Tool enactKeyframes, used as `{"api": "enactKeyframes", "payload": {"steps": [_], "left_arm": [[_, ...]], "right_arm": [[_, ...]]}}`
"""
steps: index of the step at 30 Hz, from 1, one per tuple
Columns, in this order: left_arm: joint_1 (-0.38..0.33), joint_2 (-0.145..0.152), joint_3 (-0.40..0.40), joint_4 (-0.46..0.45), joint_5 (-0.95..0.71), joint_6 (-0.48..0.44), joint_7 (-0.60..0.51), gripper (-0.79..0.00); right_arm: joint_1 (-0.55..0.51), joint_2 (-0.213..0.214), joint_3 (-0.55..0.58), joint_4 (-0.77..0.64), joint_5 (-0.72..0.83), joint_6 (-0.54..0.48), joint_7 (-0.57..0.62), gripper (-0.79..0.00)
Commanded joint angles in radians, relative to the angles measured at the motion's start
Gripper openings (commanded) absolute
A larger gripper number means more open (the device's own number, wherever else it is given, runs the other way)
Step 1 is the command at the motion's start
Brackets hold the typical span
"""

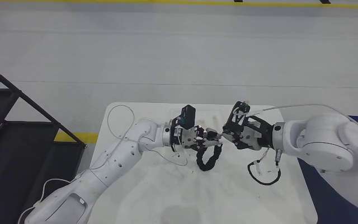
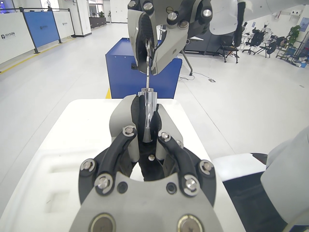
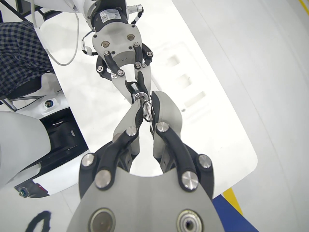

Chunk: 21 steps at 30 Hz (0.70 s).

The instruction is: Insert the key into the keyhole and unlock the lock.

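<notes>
The left gripper (image 2: 146, 106) has its fingers closed around the lock (image 2: 147, 97), a chrome cylinder held above the worktop (image 1: 224, 193) with its keyhole end facing the right gripper (image 2: 148, 69). That gripper's fingers are pinched on the head of the key (image 2: 147, 79), and the key's ring (image 2: 148, 45) sits between them. The blade points straight at the lock, its long axis in line with the cylinder's. Its tip meets the keyhole face, but I cannot tell how far in it sits. The next move looks like a push along that shared line by the right arm, then a twist. A small label (image 3: 109, 15) on the left arm's wrist carries print too small to make out.
</notes>
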Motion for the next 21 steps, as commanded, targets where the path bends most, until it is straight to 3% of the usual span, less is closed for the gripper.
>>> {"api": "enactKeyframes", "payload": {"steps": [1,6,7,8,12,21], "left_arm": [[0.003,-0.001,-0.004,-0.007,0.018,0.007,0.000,-0.785],[0.013,-0.006,-0.012,-0.012,0.036,0.006,0.006,-0.785],[0.014,-0.007,-0.014,-0.009,0.036,0.004,0.006,-0.785],[0.015,-0.007,-0.017,-0.005,0.038,0.004,0.006,-0.785],[0.020,-0.007,-0.029,0.007,0.051,0.005,-0.010,-0.785],[0.043,-0.003,-0.018,0.053,0.080,-0.003,-0.164,-0.785]], "right_arm": [[-0.005,-0.001,0.003,-0.003,0.014,0.011,0.008,-0.785],[-0.009,-0.005,0.008,-0.011,0.018,0.028,0.012,-0.785],[-0.009,-0.006,0.009,-0.011,0.016,0.030,0.012,-0.517],[-0.009,-0.007,0.010,-0.012,0.015,0.031,0.012,0.000],[-0.010,-0.008,0.024,-0.007,0.007,0.028,0.014,0.000],[-0.057,0.007,0.098,-0.008,-0.059,-0.017,0.014,0.000]]}}
